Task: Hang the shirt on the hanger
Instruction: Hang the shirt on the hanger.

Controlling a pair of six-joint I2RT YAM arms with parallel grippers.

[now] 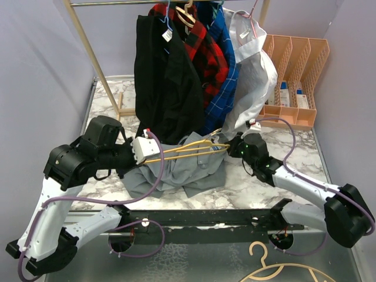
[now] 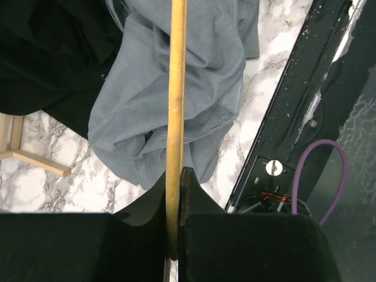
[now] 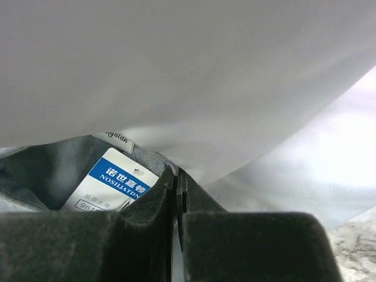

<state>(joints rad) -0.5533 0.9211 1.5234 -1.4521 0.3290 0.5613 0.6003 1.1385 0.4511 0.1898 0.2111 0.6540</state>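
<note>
The light-grey shirt (image 1: pixel 176 170) lies crumpled on the marble table between the two arms. The thin yellow hanger (image 1: pixel 182 153) stretches over it, pointing right. My left gripper (image 1: pixel 147 150) is shut on the hanger's left end. In the left wrist view the hanger's bar (image 2: pixel 176 88) runs straight up from between the closed fingers (image 2: pixel 194 200), with the shirt (image 2: pixel 194 76) below it. My right gripper (image 1: pixel 232 148) sits at the shirt's right edge under a hanging white shirt (image 1: pixel 252 76). In the right wrist view this gripper (image 3: pixel 178 176) is shut on the grey shirt (image 3: pixel 41 170) at a fabric edge beside a blue-and-white tag (image 3: pixel 114 179).
A clothes rack (image 1: pixel 88 41) at the back carries a black garment (image 1: pixel 161 76), a red plaid shirt (image 1: pixel 202 47) and a blue plaid shirt (image 1: pixel 226 76), all hanging low over the table. An orange organizer (image 1: pixel 294 76) stands back right. A pale tan hanger (image 1: pixel 282 270) lies at the near edge.
</note>
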